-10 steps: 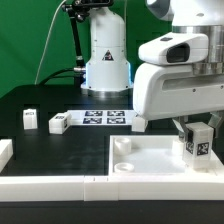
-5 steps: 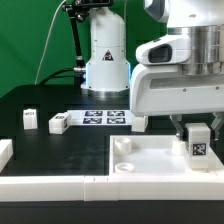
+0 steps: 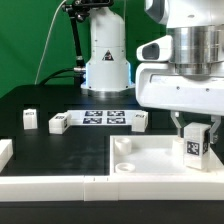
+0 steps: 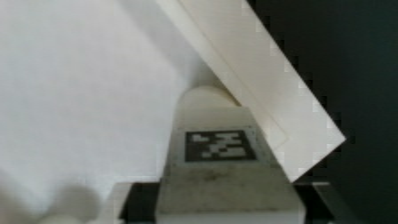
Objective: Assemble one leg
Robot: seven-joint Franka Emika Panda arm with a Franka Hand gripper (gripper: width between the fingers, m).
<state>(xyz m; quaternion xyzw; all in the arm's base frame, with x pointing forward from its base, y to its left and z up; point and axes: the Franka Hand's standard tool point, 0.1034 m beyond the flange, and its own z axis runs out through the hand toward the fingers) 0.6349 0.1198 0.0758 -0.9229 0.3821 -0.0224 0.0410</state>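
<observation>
The leg (image 3: 197, 150), a small white rectangular post with a black-and-white tag, stands upright at the exterior view's right, clamped in the gripper (image 3: 197, 138) over the large white square panel (image 3: 150, 160). Round sockets (image 3: 122, 146) show at the panel's left. Any socket beneath the leg is hidden, so keep it vertical, finish screwing it in, then let go.

Blk table (image 3: 50, 145), marker board (image 3: 105, 117), white panel (image 3: 150, 166) (front), loose posts (image 3: 57, 123)
</observation>
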